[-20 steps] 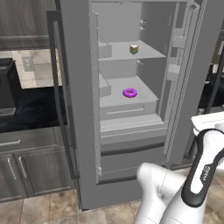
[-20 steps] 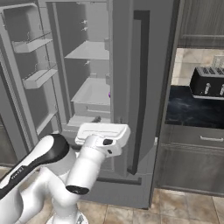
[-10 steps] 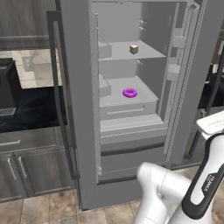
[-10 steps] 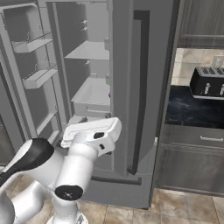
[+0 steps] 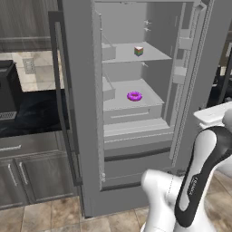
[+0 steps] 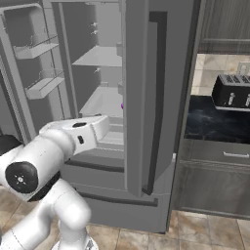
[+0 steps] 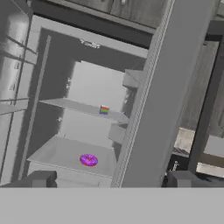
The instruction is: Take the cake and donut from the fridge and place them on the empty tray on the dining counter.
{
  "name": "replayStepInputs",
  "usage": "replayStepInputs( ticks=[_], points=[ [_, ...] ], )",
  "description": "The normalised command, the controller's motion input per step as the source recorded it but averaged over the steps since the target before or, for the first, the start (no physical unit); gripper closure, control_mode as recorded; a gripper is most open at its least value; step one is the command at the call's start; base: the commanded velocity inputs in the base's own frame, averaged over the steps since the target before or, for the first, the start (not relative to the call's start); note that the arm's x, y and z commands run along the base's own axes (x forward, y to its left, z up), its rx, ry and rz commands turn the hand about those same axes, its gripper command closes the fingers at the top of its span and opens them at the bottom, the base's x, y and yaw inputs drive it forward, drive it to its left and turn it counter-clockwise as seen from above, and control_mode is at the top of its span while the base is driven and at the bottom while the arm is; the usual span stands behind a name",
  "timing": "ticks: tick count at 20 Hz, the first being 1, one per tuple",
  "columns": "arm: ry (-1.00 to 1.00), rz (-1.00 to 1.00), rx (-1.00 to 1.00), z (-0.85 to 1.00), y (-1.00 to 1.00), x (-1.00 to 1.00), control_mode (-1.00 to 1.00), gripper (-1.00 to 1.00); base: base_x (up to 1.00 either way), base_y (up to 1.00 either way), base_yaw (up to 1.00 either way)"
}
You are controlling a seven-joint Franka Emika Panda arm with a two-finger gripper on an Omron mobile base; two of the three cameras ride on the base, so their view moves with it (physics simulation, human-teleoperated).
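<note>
- Ahead of the jaws in the left base view, the fridge (image 5: 136, 90) stands with both doors swung open; the donut (image 5: 134, 96) lies on the middle shelf and the cake (image 5: 138, 51) on the shelf above. My worry is the reach: both sit deep, so I could clip a shelf edge going in
- From the right base view, the open right door's edge stands just beside the path of my hand, and the donut is mostly hidden behind it. Swinging in from this side, I judge the wrist could strike that door
- Looking along the hand view, the gripper (image 7: 111, 179) shows two dark tips set wide apart, holding nothing. The donut (image 7: 89, 160) lies nearest ahead, the cake (image 7: 104, 110) beyond it. The view is rolled, so I risk misjudging which shelf I am aiming at
</note>
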Motion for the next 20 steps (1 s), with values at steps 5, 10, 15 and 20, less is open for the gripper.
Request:
replayStepInputs(
  ticks=[5,10,15,20],
  points=[
    [-0.05,-0.52,0.11,-0.37,0.98,0.19,-1.00,-1.00,0.00,0.00,0.00],
    [-0.05,-0.55,0.29,-0.59,0.25,0.31,-1.00,-1.00,0.00,0.00,0.00],
    [-0.10,-0.41,0.33,-0.65,-0.14,0.30,-1.00,-1.00,0.00,0.00,0.00],
    [-0.09,-0.09,0.09,-0.36,-0.44,0.24,-1.00,-1.00,0.00,0.00,0.00]
  ],
)
